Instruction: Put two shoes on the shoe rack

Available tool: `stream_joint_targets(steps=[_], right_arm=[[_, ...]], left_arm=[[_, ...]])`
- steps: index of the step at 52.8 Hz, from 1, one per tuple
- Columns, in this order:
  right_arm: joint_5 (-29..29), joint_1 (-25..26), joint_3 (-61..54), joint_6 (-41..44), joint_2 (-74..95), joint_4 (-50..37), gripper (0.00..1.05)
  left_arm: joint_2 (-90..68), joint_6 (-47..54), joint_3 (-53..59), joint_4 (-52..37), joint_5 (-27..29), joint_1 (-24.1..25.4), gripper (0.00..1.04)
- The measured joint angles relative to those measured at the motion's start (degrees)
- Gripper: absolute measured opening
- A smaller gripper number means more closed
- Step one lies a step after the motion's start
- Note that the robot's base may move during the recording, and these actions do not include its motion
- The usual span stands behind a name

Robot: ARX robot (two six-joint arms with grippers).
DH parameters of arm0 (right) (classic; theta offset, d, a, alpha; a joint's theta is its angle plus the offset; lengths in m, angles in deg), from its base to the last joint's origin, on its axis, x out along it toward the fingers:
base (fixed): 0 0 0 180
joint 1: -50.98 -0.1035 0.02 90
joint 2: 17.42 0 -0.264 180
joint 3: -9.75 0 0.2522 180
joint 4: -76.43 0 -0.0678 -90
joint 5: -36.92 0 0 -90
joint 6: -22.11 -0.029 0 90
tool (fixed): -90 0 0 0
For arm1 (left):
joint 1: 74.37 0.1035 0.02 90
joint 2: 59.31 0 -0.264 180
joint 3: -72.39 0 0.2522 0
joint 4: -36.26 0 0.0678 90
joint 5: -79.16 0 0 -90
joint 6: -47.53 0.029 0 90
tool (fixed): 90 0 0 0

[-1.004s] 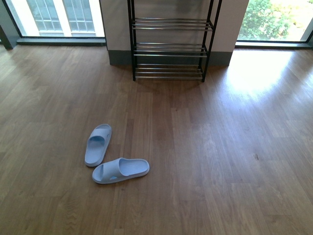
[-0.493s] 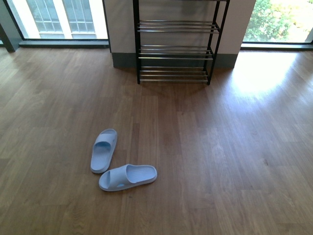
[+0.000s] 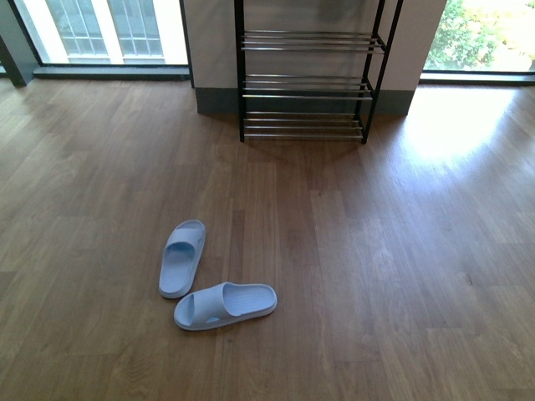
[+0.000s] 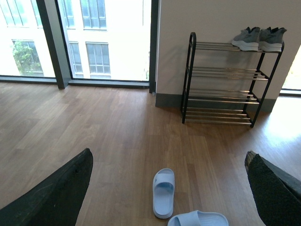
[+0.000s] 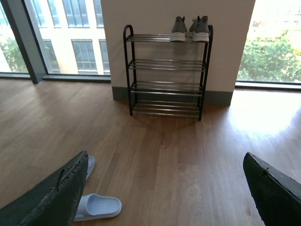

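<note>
The left gripper (image 4: 168, 156) and right gripper (image 5: 165, 157) are spread wide, nothing held. The slide sandals (image 3: 182, 258) are located on the floor (image 3: 401, 251) at 7 o'clock; the shoe rack (image 3: 305, 83) at 12 o'clock, sneakers (image 5: 190, 29) on its top tier.

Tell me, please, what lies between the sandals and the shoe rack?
Nothing: the front view shows only bare wooden floor between the sandals and the shoe rack.

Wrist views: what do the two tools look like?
Both the left tool and right tool have broad, black, wedge-shaped fingers with a rough, grainy surface. No cables or markings show, and the front view shows no arm.
</note>
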Motion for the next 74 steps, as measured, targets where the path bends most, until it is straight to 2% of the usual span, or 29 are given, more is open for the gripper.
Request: stream_joint_targets(steps=[74], right_arm=[[-0.1, 0.0, 0.0, 0.0, 0.0, 0.0, 0.96]], left_arm=[[0.0, 0.0, 0.0, 0.0, 0.0, 0.0, 0.95]])
